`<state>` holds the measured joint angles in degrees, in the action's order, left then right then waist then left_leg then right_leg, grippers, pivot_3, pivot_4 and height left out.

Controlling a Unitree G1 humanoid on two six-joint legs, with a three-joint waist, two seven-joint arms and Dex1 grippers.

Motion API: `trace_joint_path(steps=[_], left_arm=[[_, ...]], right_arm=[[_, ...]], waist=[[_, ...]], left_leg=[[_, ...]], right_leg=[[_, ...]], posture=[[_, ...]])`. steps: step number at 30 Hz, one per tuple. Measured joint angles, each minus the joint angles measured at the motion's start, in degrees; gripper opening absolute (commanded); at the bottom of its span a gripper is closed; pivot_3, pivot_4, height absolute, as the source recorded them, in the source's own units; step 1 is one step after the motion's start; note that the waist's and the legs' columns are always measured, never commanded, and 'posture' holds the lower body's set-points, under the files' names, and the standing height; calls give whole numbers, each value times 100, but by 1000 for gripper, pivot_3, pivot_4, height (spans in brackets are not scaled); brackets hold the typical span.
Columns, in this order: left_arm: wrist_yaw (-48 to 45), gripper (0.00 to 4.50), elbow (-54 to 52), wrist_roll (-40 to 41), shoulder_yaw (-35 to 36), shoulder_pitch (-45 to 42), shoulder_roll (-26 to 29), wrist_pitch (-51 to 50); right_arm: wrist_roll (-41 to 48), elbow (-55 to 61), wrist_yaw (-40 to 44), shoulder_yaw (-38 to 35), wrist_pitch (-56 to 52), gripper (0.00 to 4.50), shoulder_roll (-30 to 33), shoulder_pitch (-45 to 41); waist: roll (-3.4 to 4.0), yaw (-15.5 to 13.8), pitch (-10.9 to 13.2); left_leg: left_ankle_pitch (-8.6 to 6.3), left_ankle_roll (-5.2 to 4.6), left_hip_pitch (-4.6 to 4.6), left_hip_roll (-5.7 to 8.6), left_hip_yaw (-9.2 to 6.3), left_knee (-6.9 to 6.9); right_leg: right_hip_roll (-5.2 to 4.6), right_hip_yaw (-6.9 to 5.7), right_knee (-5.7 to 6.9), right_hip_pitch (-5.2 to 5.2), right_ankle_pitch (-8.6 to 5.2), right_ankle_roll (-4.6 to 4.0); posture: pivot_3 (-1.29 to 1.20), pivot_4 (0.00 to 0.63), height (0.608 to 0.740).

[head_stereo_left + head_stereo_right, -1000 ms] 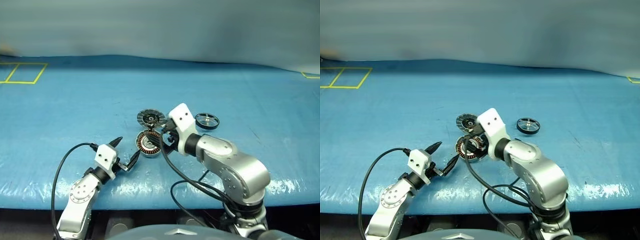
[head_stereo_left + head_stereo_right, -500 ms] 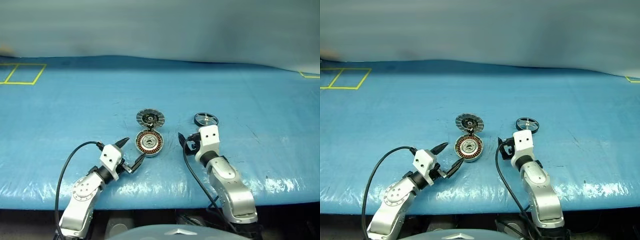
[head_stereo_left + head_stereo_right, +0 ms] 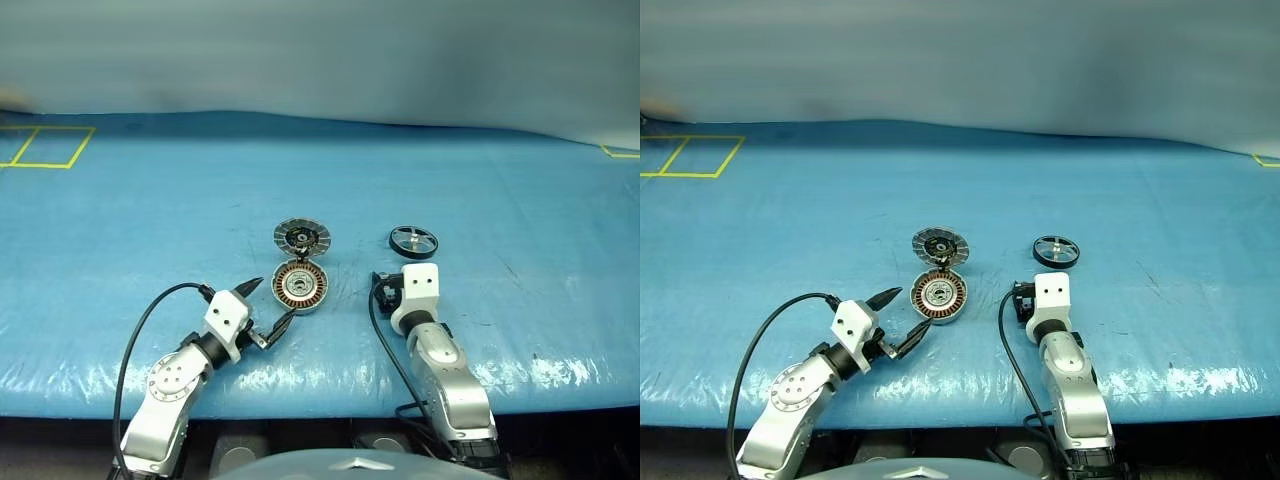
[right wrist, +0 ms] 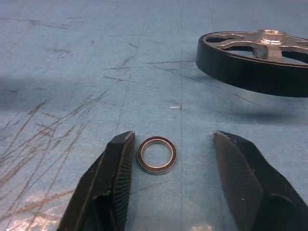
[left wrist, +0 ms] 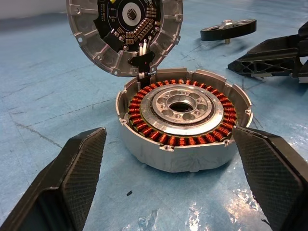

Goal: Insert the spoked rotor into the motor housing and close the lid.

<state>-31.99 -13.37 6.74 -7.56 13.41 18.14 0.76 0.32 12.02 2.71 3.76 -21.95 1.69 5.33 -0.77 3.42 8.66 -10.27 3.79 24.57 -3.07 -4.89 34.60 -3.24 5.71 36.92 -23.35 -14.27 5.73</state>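
Observation:
The motor housing [image 3: 298, 287] lies open on the blue table, copper coils showing around a silver centre. Its lid [image 3: 301, 236] is swung back behind it, ribbed inner face up. To the right lies the spoked rotor [image 3: 413, 240], a black ring with a silver hub, also in the right wrist view [image 4: 255, 60]. My left gripper [image 3: 272, 300] stands open just in front of the housing [image 5: 183, 125], one finger off each side, not touching. My right gripper [image 4: 173, 139] is open, low over the table just short of the rotor, holding nothing.
A small dark ring [image 4: 157, 155] lies flat on the table between the right fingers, beside one of them. A yellow tape square [image 3: 45, 147] marks the far left. The table's front edge runs just behind both wrists, with cables trailing over it.
My right arm swung away from above the housing, moving right and down to the table near the rotor, and its fingers narrowed. The left gripper moved slightly right, toward the housing.

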Motion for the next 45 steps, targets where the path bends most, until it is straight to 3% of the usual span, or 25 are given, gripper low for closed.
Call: trace_joint_path(steps=[4,9,15,22,30,35,45], left_arm=[[48,4500,0,-8,-5,10,-2,0],[87,4500,0,-11,-5,54,2,-1],[109,4500,0,-11,2,63,12,-4],[126,4500,13,-16,2,-61,10,-3],[169,4500,26,-12,0,-34,5,25],[195,4500,17,-15,1,139,8,89],[201,4500,17,-15,0,198,8,87]], right_arm=[[-6,18,12,58,-8,657,40,53],[55,468,285,124,-335,658,318,324],[336,1644,1496,603,-1155,658,1641,703],[554,2259,2216,1043,-1253,658,2006,-141],[556,1855,2292,1774,-1389,658,1485,-875],[522,1261,2030,1816,-1486,658,1026,-1123],[458,726,1859,1817,-1457,658,750,-1199]], waist=[[-6,-19,-4],[-7,-68,-6],[-5,-89,-3],[-15,-119,5],[-14,-129,6],[-13,-122,6],[-10,-117,8]], left_leg=[[0,0,0,0,0,4],[0,0,2,0,0,1],[0,0,2,-1,0,7],[-1,0,11,2,0,35],[-2,-1,9,1,-1,24],[-2,-1,2,1,-1,29],[-2,0,5,1,-1,28]], right_leg=[[0,0,0,3,0,0],[0,0,-1,1,-1,-1],[0,1,5,0,0,-1],[-1,1,1,4,1,1],[1,0,1,36,3,4],[1,0,4,40,3,5],[1,0,4,39,3,5]], posture=[[0,150,740],[0,150,740],[0,150,740],[0,150,740],[0,150,740],[0,150,740],[0,150,740]])
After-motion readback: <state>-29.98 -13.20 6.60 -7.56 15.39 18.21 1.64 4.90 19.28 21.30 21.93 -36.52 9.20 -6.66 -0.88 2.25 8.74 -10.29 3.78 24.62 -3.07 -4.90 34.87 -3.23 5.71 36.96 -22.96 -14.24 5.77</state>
